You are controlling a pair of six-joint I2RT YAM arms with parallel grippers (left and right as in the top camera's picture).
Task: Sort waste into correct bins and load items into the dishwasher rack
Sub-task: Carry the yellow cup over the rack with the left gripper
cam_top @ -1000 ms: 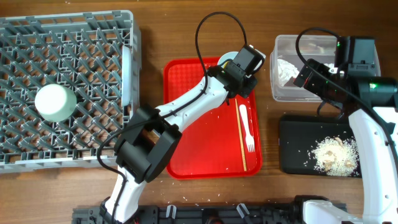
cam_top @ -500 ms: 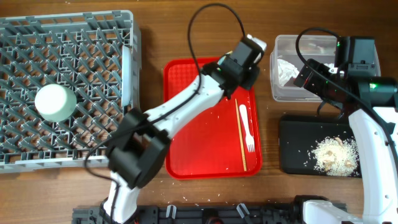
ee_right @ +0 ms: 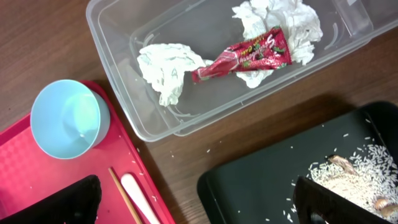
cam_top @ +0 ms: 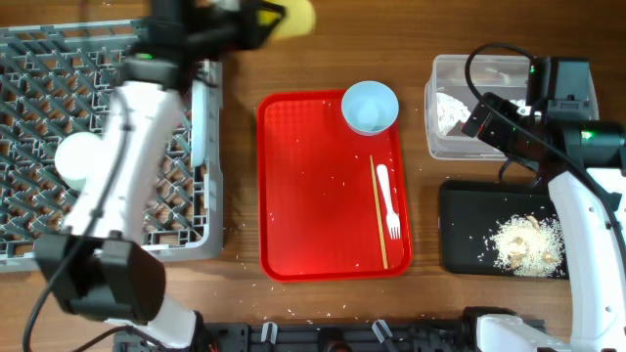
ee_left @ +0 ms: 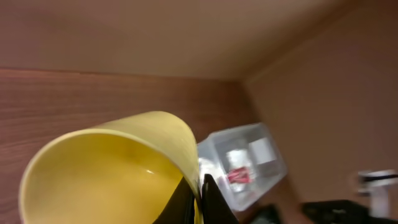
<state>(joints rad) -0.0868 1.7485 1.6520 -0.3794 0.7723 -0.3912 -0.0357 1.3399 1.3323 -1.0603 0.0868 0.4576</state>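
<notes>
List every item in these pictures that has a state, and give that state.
yellow cup, lifted, empty, rim clamped in left gripper
teal bowl, upright, empty, on red tray
second bowl, apparently upside down in dishwasher rack
white fork, flat on red tray
chopsticks, flat beside the fork
clear tub, open, holding napkins and snack wrapper
black tray, holding rice scraps
right gripper, open, empty

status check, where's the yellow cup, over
Left gripper: jaws shut on yellow cup, held off dishwasher rack far corner. Right gripper: jaws open, empty, beside clear tub. Nothing seen blocking the rack.
</notes>
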